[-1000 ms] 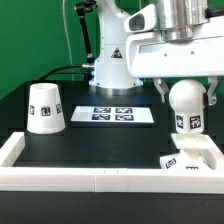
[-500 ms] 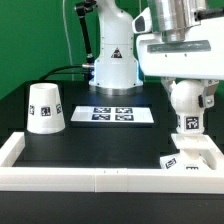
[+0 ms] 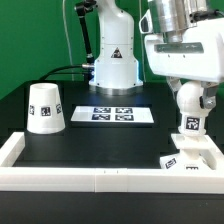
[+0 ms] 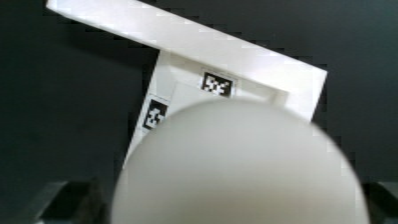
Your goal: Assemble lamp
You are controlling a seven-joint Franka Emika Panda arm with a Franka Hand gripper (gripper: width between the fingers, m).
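Observation:
My gripper (image 3: 190, 100) is open around the round white bulb (image 3: 188, 100), which stands upright at the exterior view's right, its tagged stem (image 3: 188, 124) pointing down into the flat square base (image 3: 194, 155). The base lies in the front right corner against the white rail. In the wrist view the bulb (image 4: 231, 165) fills the foreground between the fingertips; the base (image 4: 222, 75) with its tags shows beyond it. The cup-shaped shade (image 3: 45, 107) stands mouth down at the exterior view's left, apart from the gripper.
The marker board (image 3: 117, 114) lies flat at the middle back, in front of the arm's pedestal (image 3: 112, 65). A white rail (image 3: 90, 179) runs along the front and up both sides of the black table.
The gripper has turned around the bulb. Shade and base have not moved.

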